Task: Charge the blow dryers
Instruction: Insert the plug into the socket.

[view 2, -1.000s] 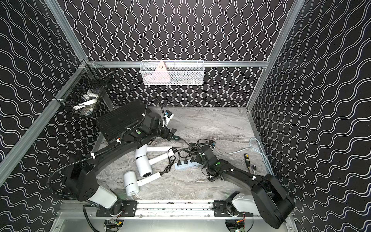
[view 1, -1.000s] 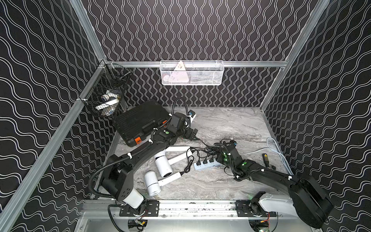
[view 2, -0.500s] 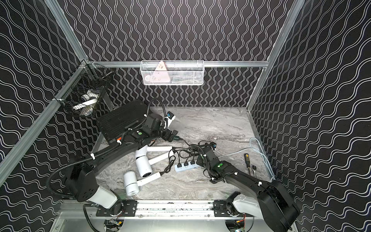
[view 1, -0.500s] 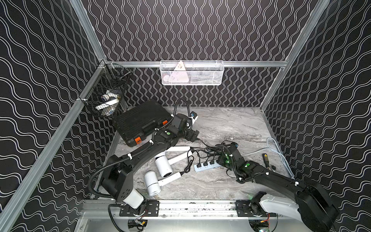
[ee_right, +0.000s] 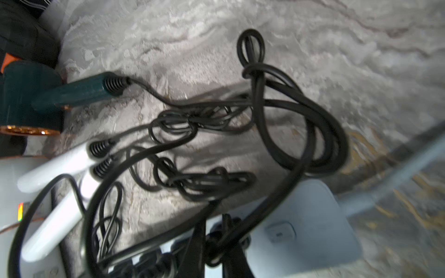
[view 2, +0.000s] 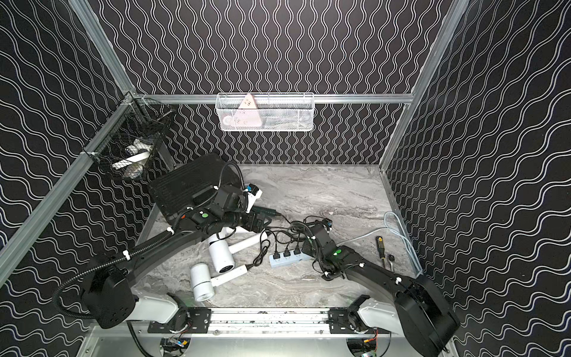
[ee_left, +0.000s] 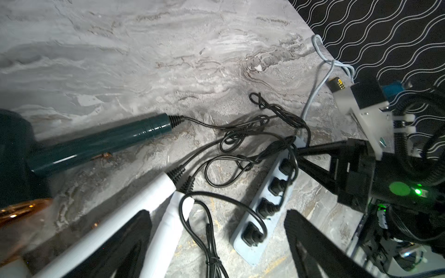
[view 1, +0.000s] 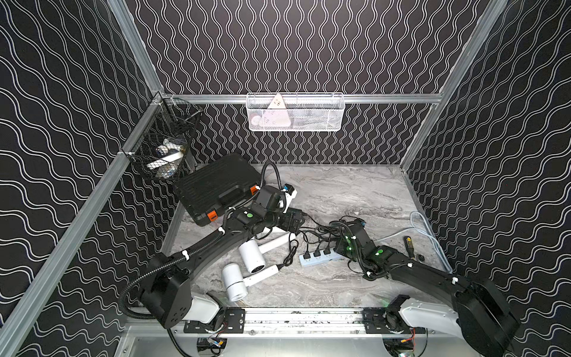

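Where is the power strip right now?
In a top view the pale blue power strip lies mid-table, between a white blow dryer on the robot's left side and the right gripper at its other end.

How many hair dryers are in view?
4: two white dryers at the front, a third white one mostly under the left arm, a dark green one by the black case.

White blow dryers (view 1: 251, 258) lie flat beside the dark green dryer (ee_left: 101, 142), black cords (ee_right: 258, 101) tangled.
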